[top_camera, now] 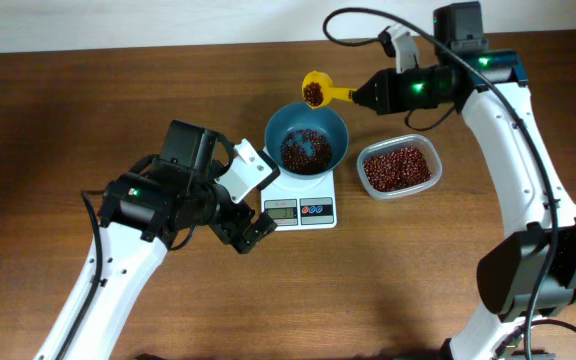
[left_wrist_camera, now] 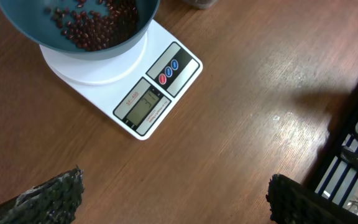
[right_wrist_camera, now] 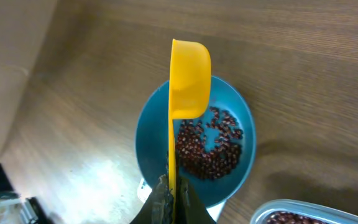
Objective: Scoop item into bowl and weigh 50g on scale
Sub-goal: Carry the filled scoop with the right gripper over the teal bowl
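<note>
Clamped on the loaded yellow scoop [top_camera: 330, 94] above the bowl [top_camera: 276, 130] on the scale [top_camera: 323, 195], the right claw [top_camera: 360, 95] should tip gently, trickling beans [top_camera: 312, 94] toward 50g, while the left claw [top_camera: 251, 232] hangs wide open, empty.

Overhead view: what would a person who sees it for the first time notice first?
The yellow scoop, loaded with red-brown beans, is held by the right pincer over the far rim of the teal bowl. The bowl sits on the white scale, with beans already in it. To its right lies a clear container of more beans.
</note>
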Tool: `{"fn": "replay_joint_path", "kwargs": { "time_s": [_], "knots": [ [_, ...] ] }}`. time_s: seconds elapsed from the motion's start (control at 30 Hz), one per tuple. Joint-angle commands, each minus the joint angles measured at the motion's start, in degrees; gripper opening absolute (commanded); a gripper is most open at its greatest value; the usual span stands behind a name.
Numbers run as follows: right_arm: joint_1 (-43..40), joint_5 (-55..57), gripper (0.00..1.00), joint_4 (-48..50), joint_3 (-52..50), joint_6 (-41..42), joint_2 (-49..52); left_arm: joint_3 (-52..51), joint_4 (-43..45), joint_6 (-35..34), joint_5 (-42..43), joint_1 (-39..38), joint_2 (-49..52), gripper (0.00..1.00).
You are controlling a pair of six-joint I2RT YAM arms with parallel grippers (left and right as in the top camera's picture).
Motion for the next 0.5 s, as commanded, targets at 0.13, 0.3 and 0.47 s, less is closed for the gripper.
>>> {"fn": "replay_joint_path", "kwargs": {
  "time_s": [0.13,0.3,0.47],
  "knots": [
    [3.3,9.2,0.04,1.1,0.9,0.5,-2.0,0.8,-0.1,-0.6,0.7,-0.1,-0.1,0.99],
    [5.3,10.4,0.04,1.3,0.9,0.5,-2.0,0.8,-0.1,-0.6,0.7,-0.1,-0.1,0.99],
    [7.0,10.8,0.04,1.9,0.9,0.4,-2.0,0.8,-0.1,-0.6,0.7,-0.1,-0.1,0.99]
  ]
}}
